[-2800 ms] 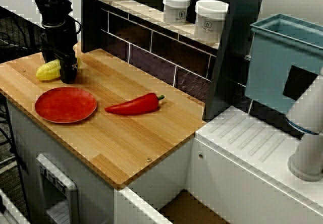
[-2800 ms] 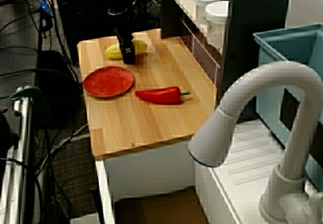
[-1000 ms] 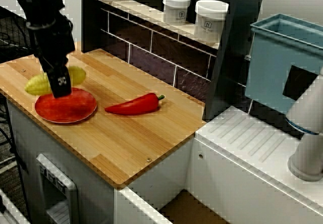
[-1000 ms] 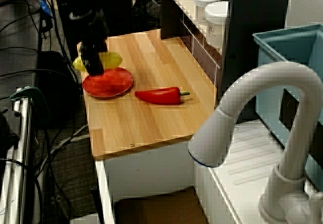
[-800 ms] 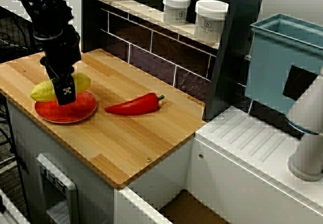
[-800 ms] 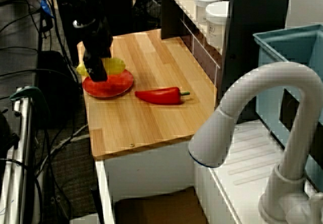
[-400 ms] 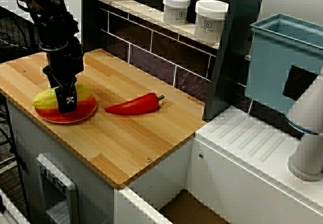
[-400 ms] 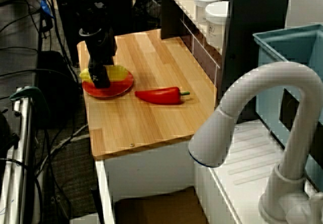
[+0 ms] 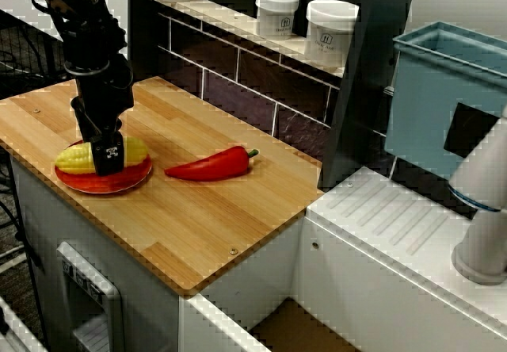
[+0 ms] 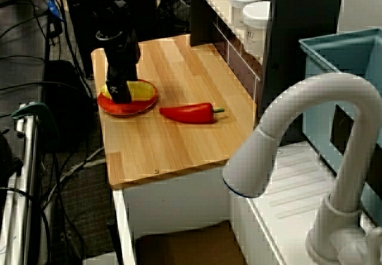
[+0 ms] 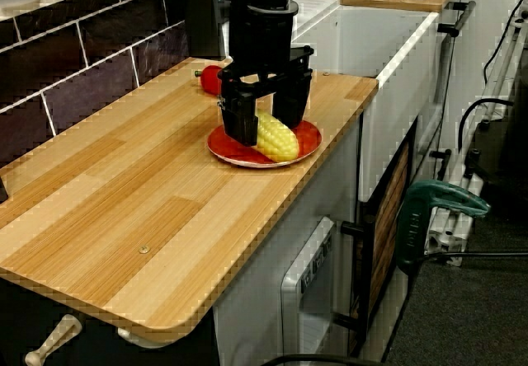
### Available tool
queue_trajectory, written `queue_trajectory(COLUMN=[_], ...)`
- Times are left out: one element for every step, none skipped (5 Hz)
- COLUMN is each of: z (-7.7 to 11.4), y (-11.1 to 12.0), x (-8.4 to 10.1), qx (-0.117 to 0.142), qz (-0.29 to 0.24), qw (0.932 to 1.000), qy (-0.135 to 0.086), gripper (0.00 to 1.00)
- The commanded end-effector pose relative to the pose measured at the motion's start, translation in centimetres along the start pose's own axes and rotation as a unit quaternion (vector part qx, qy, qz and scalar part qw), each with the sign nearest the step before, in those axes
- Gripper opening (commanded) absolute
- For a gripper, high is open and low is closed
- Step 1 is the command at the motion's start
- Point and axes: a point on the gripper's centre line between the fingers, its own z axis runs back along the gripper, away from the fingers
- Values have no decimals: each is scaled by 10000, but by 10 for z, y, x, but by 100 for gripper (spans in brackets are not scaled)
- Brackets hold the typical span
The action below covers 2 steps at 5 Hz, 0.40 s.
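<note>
End-of-counter view: has let go of the corn, the gripper's fingers open around its middle, and it rests level on the plate. Counted from the front view: one corn, one plate, one pepper well apart on the counter, two jars on the shelf, perhaps a third cut off.
</note>
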Motion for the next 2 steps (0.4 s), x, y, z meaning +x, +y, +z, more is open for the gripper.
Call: queue_trajectory(z=[28,40], y=[14,13], x=[-14,-16], qx=[-2,-55], qz=[38,19], qw=[9996,9994], qy=[-262,-348], gripper=[100,100])
